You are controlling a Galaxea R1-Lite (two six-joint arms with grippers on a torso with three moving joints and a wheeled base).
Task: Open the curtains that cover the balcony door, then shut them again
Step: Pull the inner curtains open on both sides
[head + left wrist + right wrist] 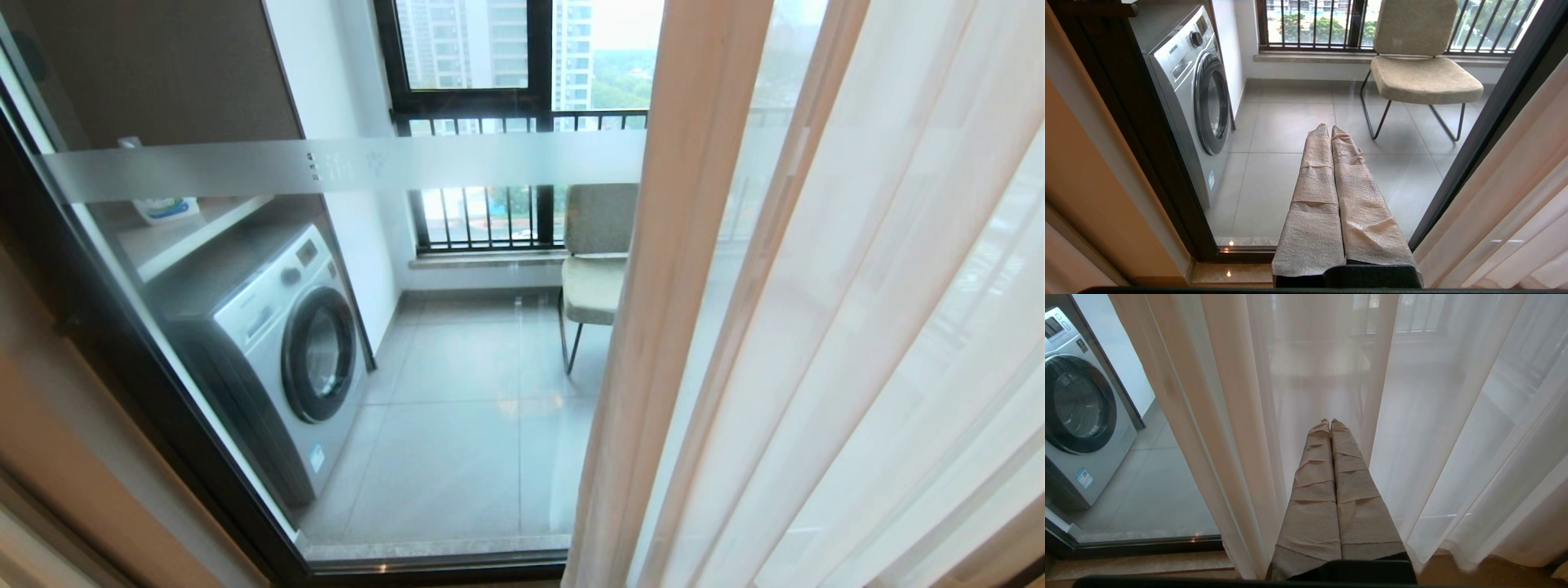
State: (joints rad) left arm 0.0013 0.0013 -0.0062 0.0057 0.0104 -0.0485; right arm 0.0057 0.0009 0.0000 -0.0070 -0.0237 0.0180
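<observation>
Both tools (1329, 127) (1329, 421) closed, empty; sheer curtains (816, 327) half cover balcony door (408, 163).

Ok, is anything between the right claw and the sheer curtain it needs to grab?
Nothing visible. The right claw, fingers shut, points straight at the sheer curtain with only open air between them. The washing machine and chair sit behind the balcony door glass.

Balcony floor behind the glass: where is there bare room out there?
Bare grey tile floor lies between the washing machine and the chair, up to the balcony door sill. Right of that, the curtains crowd the view.
</observation>
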